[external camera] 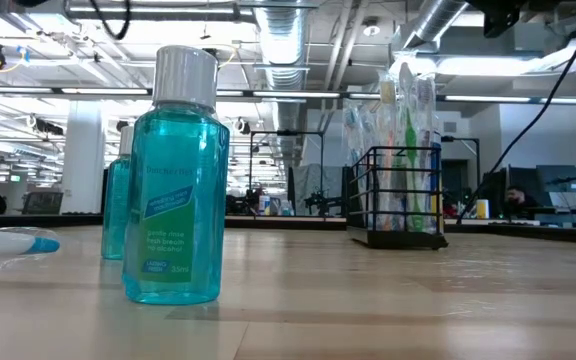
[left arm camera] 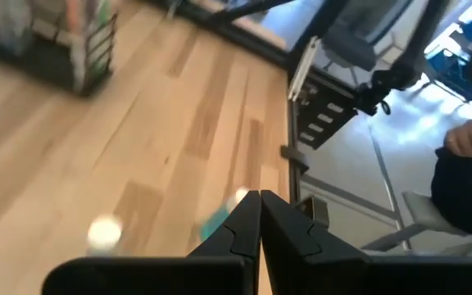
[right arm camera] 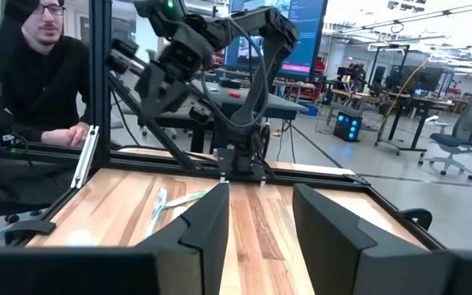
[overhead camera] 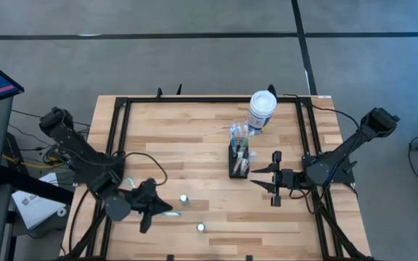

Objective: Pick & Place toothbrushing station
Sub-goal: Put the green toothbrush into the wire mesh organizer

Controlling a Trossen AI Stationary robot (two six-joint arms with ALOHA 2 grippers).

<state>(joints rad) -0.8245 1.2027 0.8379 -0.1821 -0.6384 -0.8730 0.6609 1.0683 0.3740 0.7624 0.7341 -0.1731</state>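
Right pincer (overhead camera: 275, 177), fingers partly open and holding nothing, hangs just beside the toothbrushing station on the side toward the right edge of the tabletop; in the right wrist view its two dark fingers (right arm camera: 207, 225) frame a bare strip of wood. Left pincer (overhead camera: 153, 208), fingers pressed fully together with nothing between them, is raised well above the table near the front left part of the tabletop; in the left wrist view the fingertips (left arm camera: 248, 217) meet along a single seam.

Tabletop (overhead camera: 187, 138): light wooden planks bordered by a dark metal frame.

White canister (overhead camera: 261, 110): cylindrical, blue label, upright near the far edge, just behind the station.

Toothbrushing station (overhead camera: 239, 156): a small black upright caddy, rectangular, standing right of the tabletop's centre, between the canister and the right pincer. In the low view it reads as an open black wire frame (external camera: 393, 195) on a solid dark base, divided into narrow slots. Several toothbrushes (external camera: 408, 120) stand upright in the slots, heads up and rising well above the rim; their handles show clear, orange and green.

Mouthwash bottles: one (external camera: 176, 180) stands nearest the low camera, teal liquid, silver cap, printed label; a second (external camera: 117, 205) stands behind it, partly hidden. From above they show as two small caps (overhead camera: 184, 198) and (overhead camera: 200, 228) near the front edge.

A loose toothbrush (right arm camera: 156, 211) lies flat near the left arm.
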